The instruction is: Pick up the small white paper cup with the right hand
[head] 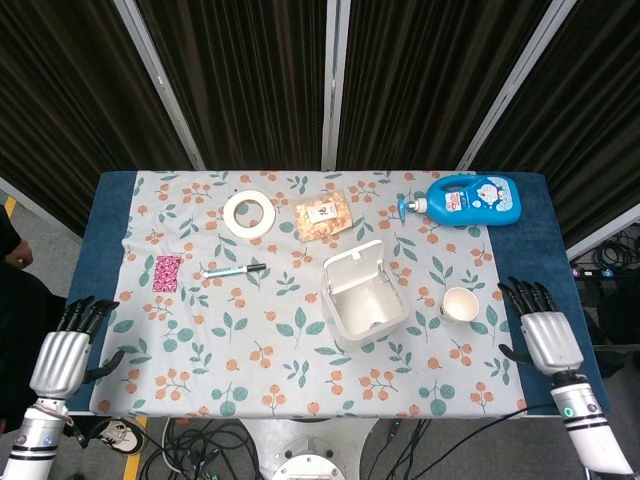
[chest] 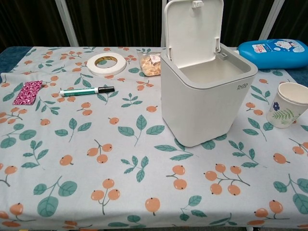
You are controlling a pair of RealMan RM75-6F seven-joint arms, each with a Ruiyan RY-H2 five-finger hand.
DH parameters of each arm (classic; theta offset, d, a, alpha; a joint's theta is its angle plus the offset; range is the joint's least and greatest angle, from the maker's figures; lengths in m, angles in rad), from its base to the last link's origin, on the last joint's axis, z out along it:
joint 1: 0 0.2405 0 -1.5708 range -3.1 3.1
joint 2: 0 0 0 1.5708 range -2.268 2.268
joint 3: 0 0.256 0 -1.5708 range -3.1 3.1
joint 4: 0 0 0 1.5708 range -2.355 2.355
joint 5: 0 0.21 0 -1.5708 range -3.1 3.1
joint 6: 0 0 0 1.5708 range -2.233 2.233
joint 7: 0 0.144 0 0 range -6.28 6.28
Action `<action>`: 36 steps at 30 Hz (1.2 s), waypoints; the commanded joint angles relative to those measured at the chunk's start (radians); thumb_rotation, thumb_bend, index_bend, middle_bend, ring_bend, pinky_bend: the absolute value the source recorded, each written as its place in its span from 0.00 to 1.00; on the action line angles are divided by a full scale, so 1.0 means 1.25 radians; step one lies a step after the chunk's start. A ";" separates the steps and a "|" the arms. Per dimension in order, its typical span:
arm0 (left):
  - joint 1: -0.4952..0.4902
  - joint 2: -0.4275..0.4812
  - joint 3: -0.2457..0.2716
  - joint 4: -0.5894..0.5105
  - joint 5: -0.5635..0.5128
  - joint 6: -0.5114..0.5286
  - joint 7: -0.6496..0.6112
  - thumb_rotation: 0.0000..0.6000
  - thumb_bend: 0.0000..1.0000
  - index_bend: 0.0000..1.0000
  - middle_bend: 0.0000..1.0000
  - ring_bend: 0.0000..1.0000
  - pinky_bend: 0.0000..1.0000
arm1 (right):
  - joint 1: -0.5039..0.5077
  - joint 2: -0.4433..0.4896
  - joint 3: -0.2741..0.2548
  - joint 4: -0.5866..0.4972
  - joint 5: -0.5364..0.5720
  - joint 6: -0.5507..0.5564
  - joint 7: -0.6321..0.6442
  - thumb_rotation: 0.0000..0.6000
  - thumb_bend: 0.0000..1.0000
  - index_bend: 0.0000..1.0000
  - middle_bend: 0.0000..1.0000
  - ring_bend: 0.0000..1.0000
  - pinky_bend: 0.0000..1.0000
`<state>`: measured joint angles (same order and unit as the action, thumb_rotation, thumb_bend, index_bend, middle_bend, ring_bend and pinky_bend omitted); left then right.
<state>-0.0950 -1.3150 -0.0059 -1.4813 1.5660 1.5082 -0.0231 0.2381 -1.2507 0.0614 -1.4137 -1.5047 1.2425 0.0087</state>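
Note:
The small white paper cup (head: pixel 460 303) stands upright on the floral cloth, right of the white bin; the chest view shows the cup (chest: pixel 288 105) at its right edge, with a leaf print on its side. My right hand (head: pixel 540 338) hovers over the table's right edge, a short way right of the cup and nearer to me, fingers apart and holding nothing. My left hand (head: pixel 66 350) is off the front left corner, fingers spread, holding nothing. Neither hand shows in the chest view.
An open-lidded white bin (head: pixel 363 292) stands just left of the cup. A blue lotion bottle (head: pixel 466 200) lies at the back right. Snack packet (head: pixel 323 217), tape roll (head: pixel 249 213), marker (head: pixel 232 269) and a pink pouch (head: pixel 167 272) lie further left.

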 commanded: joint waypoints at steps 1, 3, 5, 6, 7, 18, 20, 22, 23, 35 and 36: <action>0.000 0.000 0.002 0.002 0.001 -0.001 -0.001 1.00 0.24 0.18 0.17 0.08 0.12 | 0.040 -0.023 0.012 0.007 0.011 -0.049 -0.014 1.00 0.07 0.00 0.00 0.00 0.00; 0.001 0.000 0.001 0.003 0.000 0.001 -0.002 1.00 0.24 0.18 0.17 0.08 0.12 | 0.056 -0.032 0.014 0.008 0.011 -0.067 -0.019 1.00 0.07 0.00 0.00 0.00 0.02; 0.002 0.001 0.001 0.004 -0.002 0.002 -0.003 1.00 0.24 0.18 0.17 0.08 0.12 | 0.072 -0.043 0.017 0.010 0.013 -0.083 -0.028 1.00 0.07 0.00 0.00 0.00 0.04; 0.002 0.001 0.001 0.005 -0.002 0.001 -0.003 1.00 0.24 0.18 0.17 0.08 0.12 | 0.078 -0.049 0.018 0.010 0.015 -0.089 -0.032 1.00 0.07 0.00 0.00 0.00 0.04; 0.002 0.001 0.001 0.005 -0.003 0.001 -0.004 1.00 0.24 0.18 0.17 0.08 0.11 | 0.083 -0.054 0.019 0.011 0.017 -0.095 -0.035 1.00 0.08 0.00 0.00 0.00 0.05; 0.003 -0.003 0.000 0.014 -0.001 0.005 -0.011 1.00 0.24 0.18 0.17 0.08 0.12 | 0.124 -0.096 0.018 0.021 0.053 -0.150 -0.088 1.00 0.18 0.00 0.03 0.00 0.24; 0.003 -0.003 0.000 0.015 0.000 0.005 -0.012 1.00 0.24 0.18 0.17 0.08 0.12 | 0.125 -0.101 0.017 0.023 0.057 -0.145 -0.093 1.00 0.21 0.02 0.07 0.03 0.29; 0.003 -0.003 0.000 0.015 0.000 0.005 -0.012 1.00 0.24 0.18 0.17 0.08 0.12 | 0.124 -0.104 0.017 0.025 0.058 -0.140 -0.098 1.00 0.24 0.06 0.10 0.07 0.33; 0.003 -0.003 0.000 0.015 0.001 0.005 -0.012 1.00 0.24 0.18 0.17 0.08 0.12 | 0.123 -0.105 0.016 0.026 0.059 -0.135 -0.099 1.00 0.25 0.09 0.12 0.09 0.35; 0.000 -0.001 -0.002 0.009 0.002 0.004 -0.008 1.00 0.24 0.18 0.17 0.08 0.12 | 0.119 -0.110 0.010 0.046 0.047 -0.099 -0.075 1.00 0.33 0.34 0.33 0.28 0.46; 0.000 -0.001 -0.002 0.009 0.001 0.004 -0.009 1.00 0.24 0.18 0.17 0.08 0.12 | 0.119 -0.110 0.010 0.046 0.045 -0.095 -0.072 1.00 0.34 0.34 0.33 0.29 0.47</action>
<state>-0.0948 -1.3160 -0.0080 -1.4700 1.5678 1.5137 -0.0338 0.3873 -1.3879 0.0747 -1.3571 -1.4467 1.1201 -0.0844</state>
